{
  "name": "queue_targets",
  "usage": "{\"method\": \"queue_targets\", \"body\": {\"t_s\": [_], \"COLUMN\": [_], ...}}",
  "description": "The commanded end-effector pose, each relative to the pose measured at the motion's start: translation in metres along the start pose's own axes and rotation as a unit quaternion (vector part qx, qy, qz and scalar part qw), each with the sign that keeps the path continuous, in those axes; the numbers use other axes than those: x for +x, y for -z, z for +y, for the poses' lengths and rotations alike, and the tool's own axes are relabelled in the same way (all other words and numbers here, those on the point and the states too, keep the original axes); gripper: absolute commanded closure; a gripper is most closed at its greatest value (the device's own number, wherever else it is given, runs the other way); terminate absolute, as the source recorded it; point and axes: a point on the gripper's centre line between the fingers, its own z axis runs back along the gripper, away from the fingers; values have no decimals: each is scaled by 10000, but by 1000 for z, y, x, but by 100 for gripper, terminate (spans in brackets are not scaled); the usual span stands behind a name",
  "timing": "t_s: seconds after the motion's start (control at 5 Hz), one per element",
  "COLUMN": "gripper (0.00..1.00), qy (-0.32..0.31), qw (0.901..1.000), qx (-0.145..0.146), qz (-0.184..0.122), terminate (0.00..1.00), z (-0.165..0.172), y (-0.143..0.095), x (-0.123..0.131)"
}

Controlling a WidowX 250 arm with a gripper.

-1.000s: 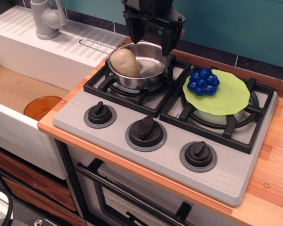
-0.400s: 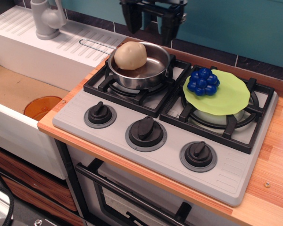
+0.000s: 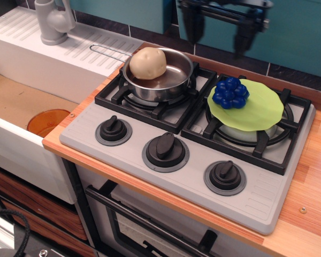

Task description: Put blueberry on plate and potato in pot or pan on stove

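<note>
1. We see the claw (image 3: 218,40) high at the top edge, above the back of the stove (image 3: 187,160) and between its two burners; its two dark fingers (image 3: 190,29) hang well apart with nothing between them.
2. We find the potato (image 3: 147,62) inside the pan (image 3: 171,80), leaning against the pan's left rear wall and rising above the rim.
3. The pan sits on the left burner grate, and its thin wire handle (image 3: 109,51) reaches left toward the white draining board (image 3: 43,48).
4. We see the blueberry (image 3: 231,92) resting on the left part of the plate (image 3: 257,110), close to the plate's rim.
5. The lime-green plate lies flat across the right burner grate.
6. Three dark knobs (image 3: 165,148) line the stove's front.
7. The stove rests on a wooden surface (image 3: 313,214); at left we make out a sink basin (image 3: 16,101) with an orange disc (image 3: 48,122) in it and a grey tap (image 3: 52,20) behind.
</note>
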Motion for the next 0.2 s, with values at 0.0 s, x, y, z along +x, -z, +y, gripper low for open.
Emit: {"method": "queue_targets", "body": {"t_s": [0.0], "gripper": [0], "qy": [153], "qw": [9994], "qx": [-121], "qz": [-298], "terminate": [100], "z": [-5], "y": [-16], "x": [16]}}
